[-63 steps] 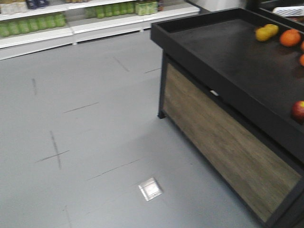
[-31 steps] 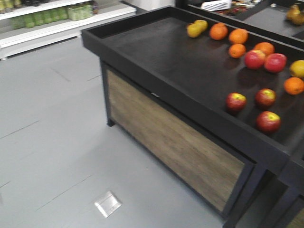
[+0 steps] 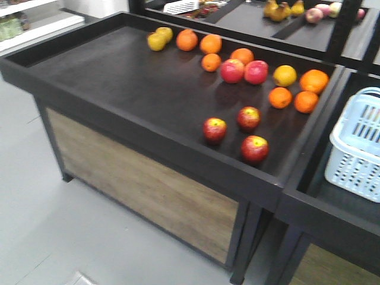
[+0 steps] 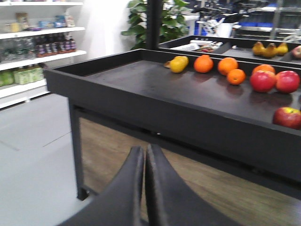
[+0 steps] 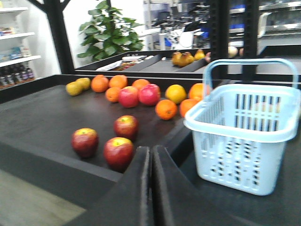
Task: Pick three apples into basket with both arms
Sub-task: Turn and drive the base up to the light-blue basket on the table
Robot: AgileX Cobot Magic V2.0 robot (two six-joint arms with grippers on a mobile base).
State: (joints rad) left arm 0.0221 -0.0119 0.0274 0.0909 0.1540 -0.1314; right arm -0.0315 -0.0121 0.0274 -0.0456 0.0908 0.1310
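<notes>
Three dark red apples with yellow-green tops lie near the front right of the black display table: one (image 3: 215, 129) on the left, one (image 3: 249, 117) behind, one (image 3: 255, 148) nearest the rim. The right wrist view shows them too (image 5: 85, 141), (image 5: 125, 126), (image 5: 118, 152). The pale blue basket (image 3: 356, 169) stands on the neighbouring table to the right, handle up (image 5: 240, 155). My right gripper (image 5: 151, 149) is shut and empty, still well away from the apples. My left gripper (image 4: 144, 149) is shut and empty, low in front of the table's wooden side. One apple (image 4: 288, 117) shows at the left wrist view's right edge.
The black table (image 3: 130, 77) has a raised rim. Two brighter pink-red apples (image 3: 232, 70), several oranges (image 3: 279, 97) and yellow fruit (image 3: 156, 41) lie farther back. Store shelves (image 4: 28, 70) stand at the left, a potted plant (image 5: 110, 35) behind, more fruit tables beyond.
The front view has swung right across the table: the floor has slid out to the left, and the three apples and then the basket have come into view.
</notes>
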